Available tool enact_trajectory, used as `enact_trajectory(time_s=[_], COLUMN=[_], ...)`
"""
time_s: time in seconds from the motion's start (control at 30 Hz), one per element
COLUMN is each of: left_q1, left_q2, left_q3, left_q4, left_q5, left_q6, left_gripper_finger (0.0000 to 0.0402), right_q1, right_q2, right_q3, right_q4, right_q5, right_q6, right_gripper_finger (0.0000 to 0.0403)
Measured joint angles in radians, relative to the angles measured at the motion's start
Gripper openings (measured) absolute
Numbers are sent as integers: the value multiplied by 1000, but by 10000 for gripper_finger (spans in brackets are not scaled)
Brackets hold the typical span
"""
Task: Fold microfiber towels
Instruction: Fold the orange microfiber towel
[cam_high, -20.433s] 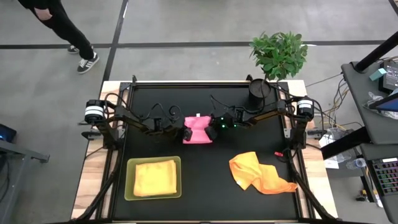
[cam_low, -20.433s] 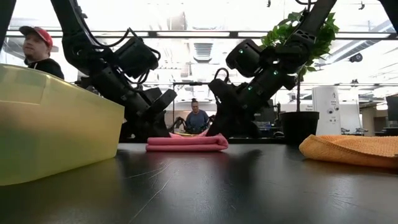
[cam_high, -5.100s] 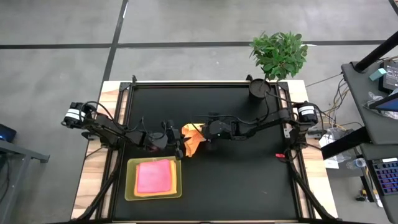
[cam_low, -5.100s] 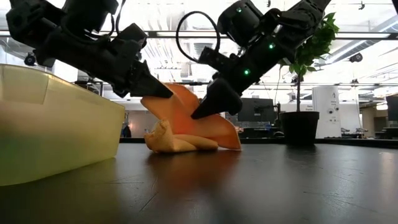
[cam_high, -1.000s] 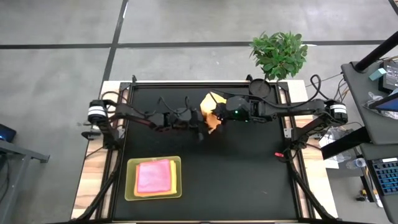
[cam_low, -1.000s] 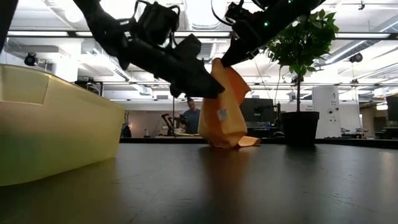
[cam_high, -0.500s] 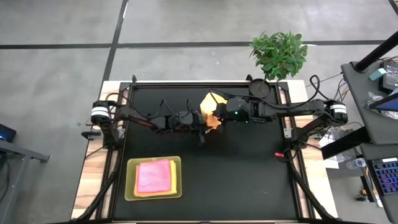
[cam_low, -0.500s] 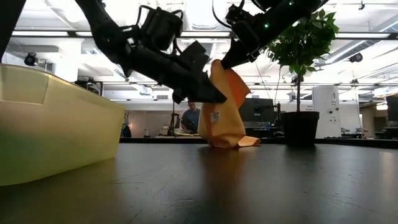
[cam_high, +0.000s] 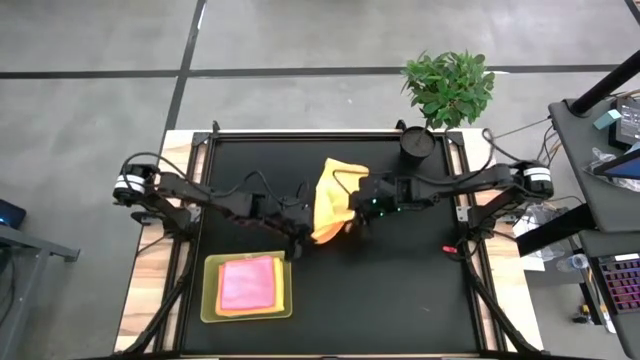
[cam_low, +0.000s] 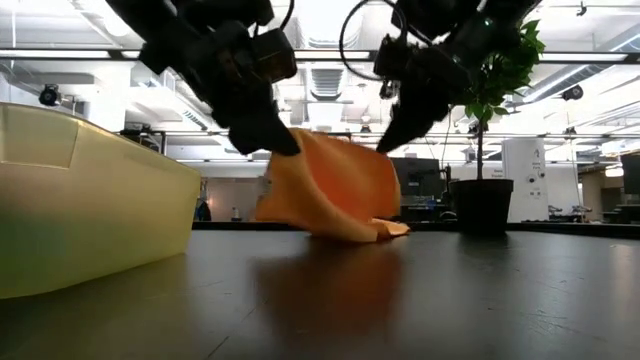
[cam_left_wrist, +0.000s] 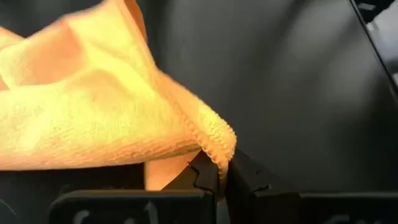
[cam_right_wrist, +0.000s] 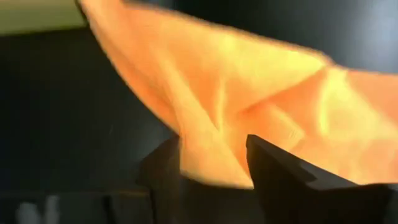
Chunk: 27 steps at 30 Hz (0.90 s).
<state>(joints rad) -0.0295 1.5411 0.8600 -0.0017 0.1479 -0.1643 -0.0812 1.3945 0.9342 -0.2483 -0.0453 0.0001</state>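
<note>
The left gripper pinches a hem of the orange towel at table centre, dragging it toward seven o'clock to spread it flat, while the right gripper, at three o'clock of it, stands parted around the cloth.

Towel mid-table, tray front-left, plant behind

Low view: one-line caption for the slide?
Left pincer shut on the orange towel, right pincer open at its far edge, green tray alongside.
</note>
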Motion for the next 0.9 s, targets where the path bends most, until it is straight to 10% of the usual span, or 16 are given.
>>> enact_trajectory(time_s=[0.37, 0.63, 0.9], left_q1=[-32, -31, -32], left_q2=[0, 0, 0], left_q3=[-1, -1, -1], left_q4=[-35, -34, -43], left_q5=[-8, -27, -26], left_q6=[-66, -66, -66], left_gripper_finger=[0, 0, 0], right_q1=[120, 138, 141], right_q2=[184, 290, 244], right_q3=[-73, -72, -72], right_q4=[141, 256, 248], right_q5=[21, 355, 413], right_q6=[70, 187, 172], right_gripper_finger=[206, 205, 97])
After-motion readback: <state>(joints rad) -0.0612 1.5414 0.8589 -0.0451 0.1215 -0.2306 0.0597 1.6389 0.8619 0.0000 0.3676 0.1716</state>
